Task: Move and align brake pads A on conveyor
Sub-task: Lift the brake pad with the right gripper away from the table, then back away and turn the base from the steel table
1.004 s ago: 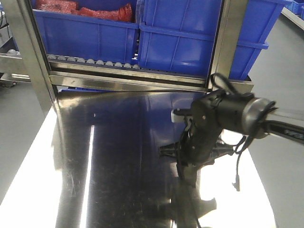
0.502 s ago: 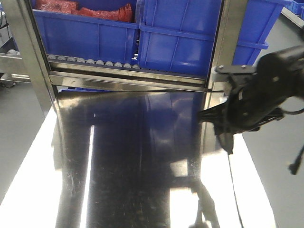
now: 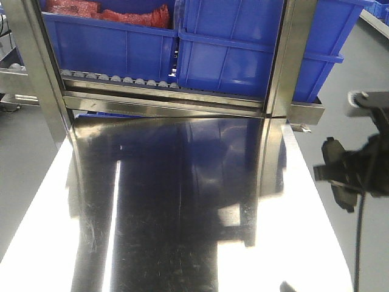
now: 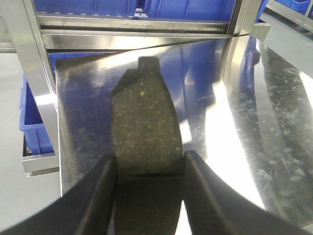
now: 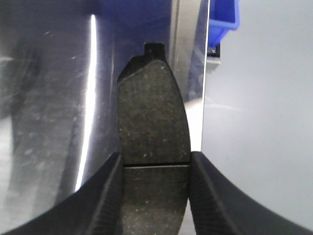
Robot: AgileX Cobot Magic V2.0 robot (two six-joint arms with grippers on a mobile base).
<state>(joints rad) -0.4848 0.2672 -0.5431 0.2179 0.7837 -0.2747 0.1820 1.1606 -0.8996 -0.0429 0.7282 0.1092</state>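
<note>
Grey curved brake pad (image 4: 145, 117) sits pinched in my left gripper (image 4: 149, 164), twin pad (image 5: 154, 112) in my right gripper (image 5: 155, 164) (above steel table (image 4: 239, 122)).

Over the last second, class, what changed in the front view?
The right gripper swung rightward from over the steel table's middle to past its right edge; it is shut on a brake pad. The table and blue bins stayed put.

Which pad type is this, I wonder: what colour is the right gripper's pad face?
Brake pad: dark grey-brown, pale speckles; right wrist view shows it best.
</note>
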